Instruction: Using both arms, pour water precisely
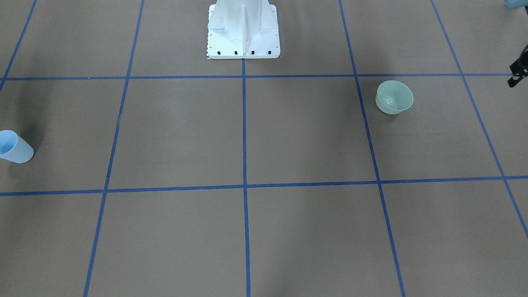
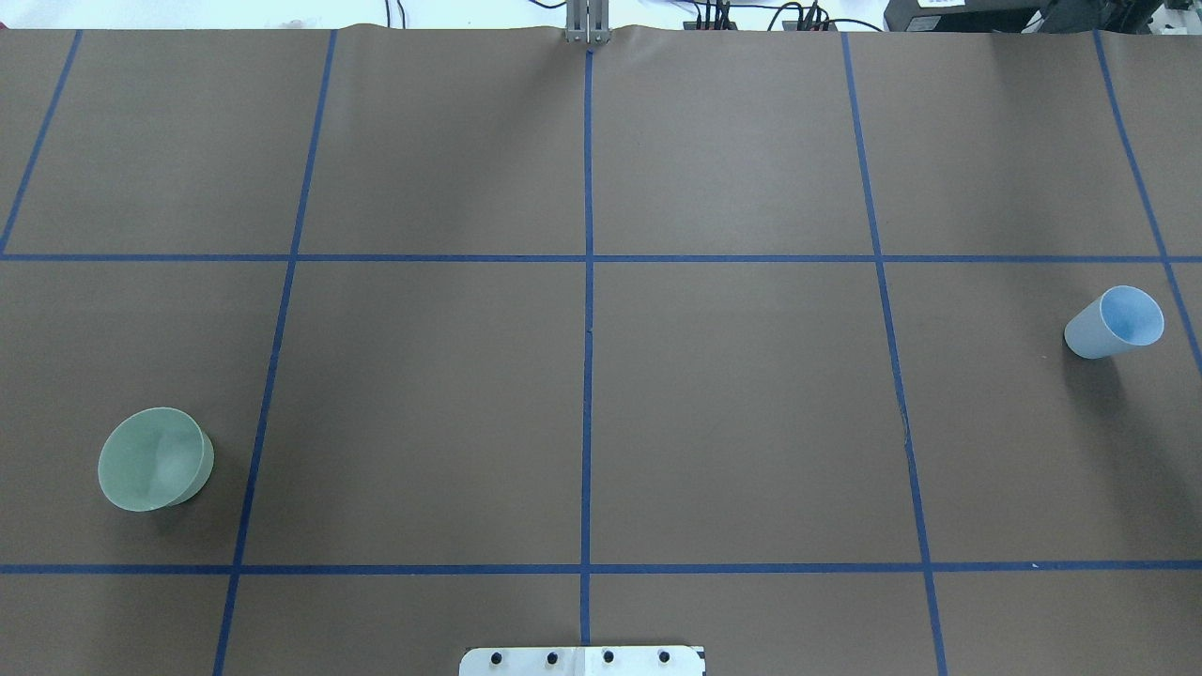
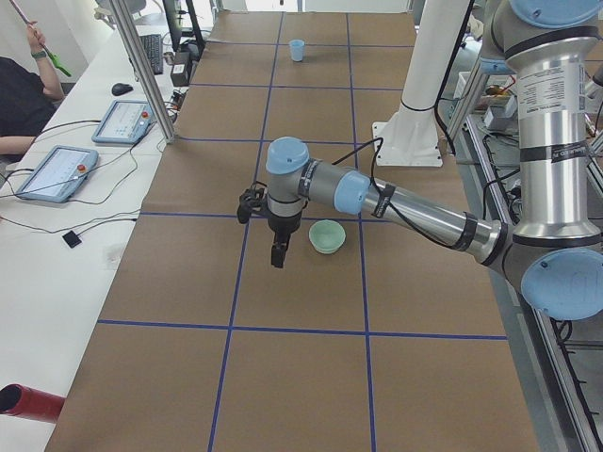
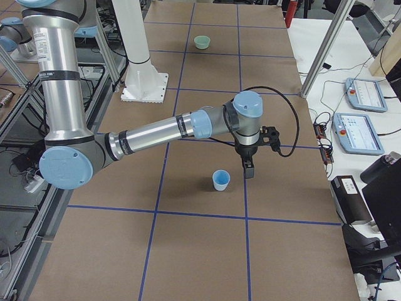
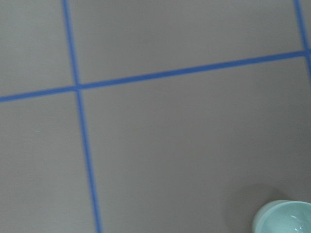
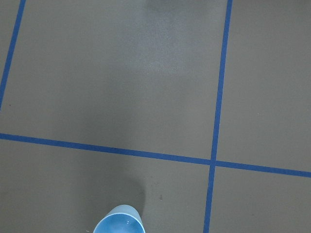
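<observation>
A pale green bowl (image 1: 394, 97) stands upright on the brown table on my left side (image 2: 155, 460). A pale blue cup (image 2: 1116, 321) stands upright on my right side (image 1: 14, 147). The right wrist view shows no water inside the cup (image 6: 127, 211). My left gripper (image 3: 276, 252) hangs above the table beside the bowl (image 3: 327, 235); only a sliver shows at the front view's edge (image 1: 517, 76). My right gripper (image 4: 249, 169) hangs just beside the cup (image 4: 220, 180). I cannot tell whether either is open or shut. Neither holds anything.
The white pedestal (image 1: 243, 31) stands at the table's robot side. Blue tape lines divide the table into squares. Tablets (image 3: 55, 172) and an operator (image 3: 19, 104) are beyond the far edge. A red cylinder (image 3: 28, 403) lies off the table's corner.
</observation>
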